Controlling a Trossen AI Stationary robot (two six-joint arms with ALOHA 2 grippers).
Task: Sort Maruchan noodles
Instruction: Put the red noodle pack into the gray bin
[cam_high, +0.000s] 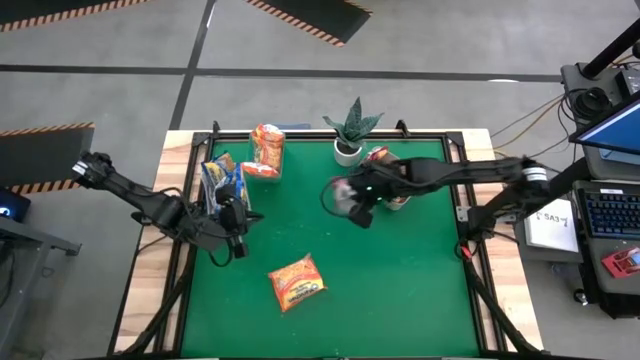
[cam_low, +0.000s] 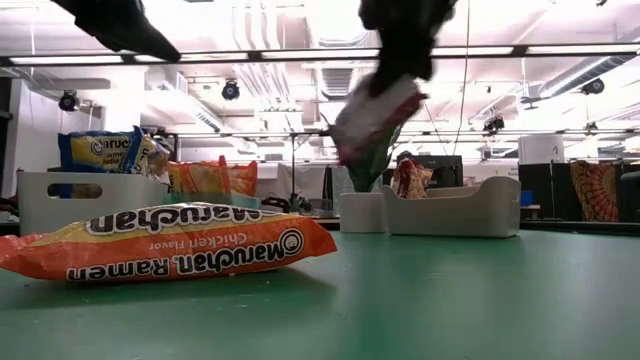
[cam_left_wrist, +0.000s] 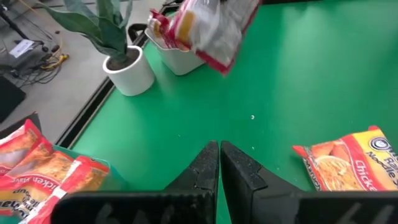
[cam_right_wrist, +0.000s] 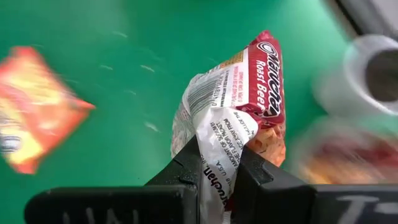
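My right gripper (cam_high: 355, 207) hangs over the middle of the green table, shut on a red-and-white Maruchan packet (cam_right_wrist: 242, 93) that is lifted high above the mat (cam_low: 375, 115). An orange packet (cam_high: 297, 282) lies flat on the mat near the front. My left gripper (cam_left_wrist: 219, 163) is shut on nothing, raised at the table's left (cam_high: 236, 247) beside a bin of yellow-and-blue packets (cam_high: 224, 181). More orange packets stand in a clear bin (cam_high: 267, 150). Red packets sit in a white bin (cam_left_wrist: 177, 57) at the far right. My right gripper pinches a crumpled end of the red packet (cam_right_wrist: 216, 163) between its two fingers (cam_right_wrist: 185, 163), with the printed white back facing the camera. The fingers slant downward from above. The packet hangs below them, tilted and clear of the table.
A potted plant (cam_high: 350, 135) stands at the far edge between the clear bin and the white bin. The mat's near right part holds nothing. Black frame rails run along the table's edges.
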